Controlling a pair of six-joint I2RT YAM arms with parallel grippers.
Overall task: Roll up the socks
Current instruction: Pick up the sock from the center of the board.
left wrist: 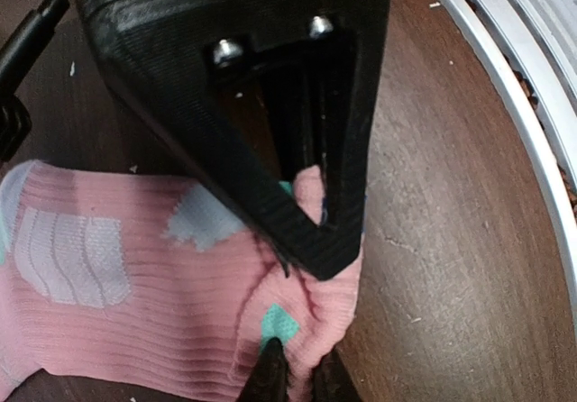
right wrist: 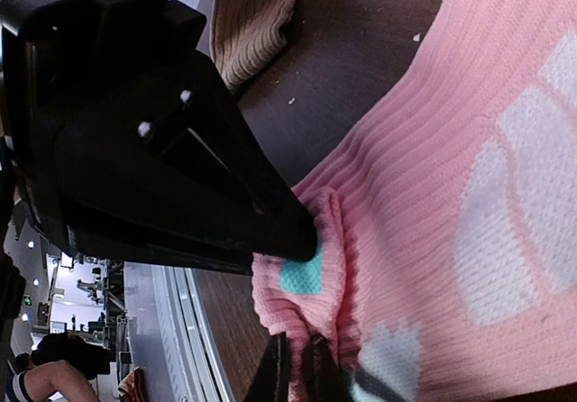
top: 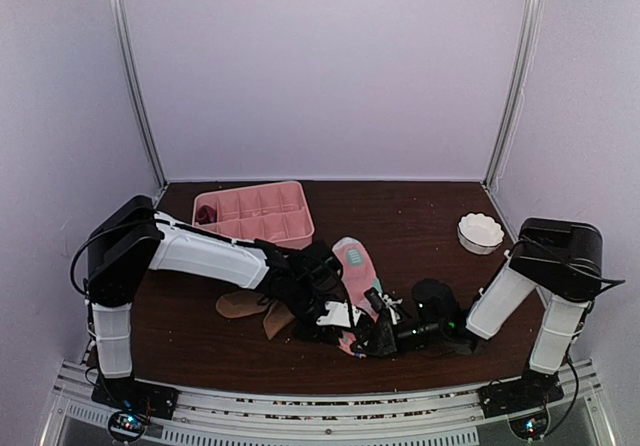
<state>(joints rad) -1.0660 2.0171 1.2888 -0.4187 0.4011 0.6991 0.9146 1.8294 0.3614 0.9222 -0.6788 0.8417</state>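
Rolling is only beginning: left gripper (left wrist: 299, 379) and right gripper (right wrist: 296, 366) each clamp the pink sock (left wrist: 135, 312) end fold; tan socks (top: 243, 305) lie unrolled.

Top external: high behind the near edge, looks down over the dark brown wooden counter (top: 420, 216). Both wrist views: very close, facing each other, sharing the pink ribbed sock with white and mint patches (left wrist: 108, 321).
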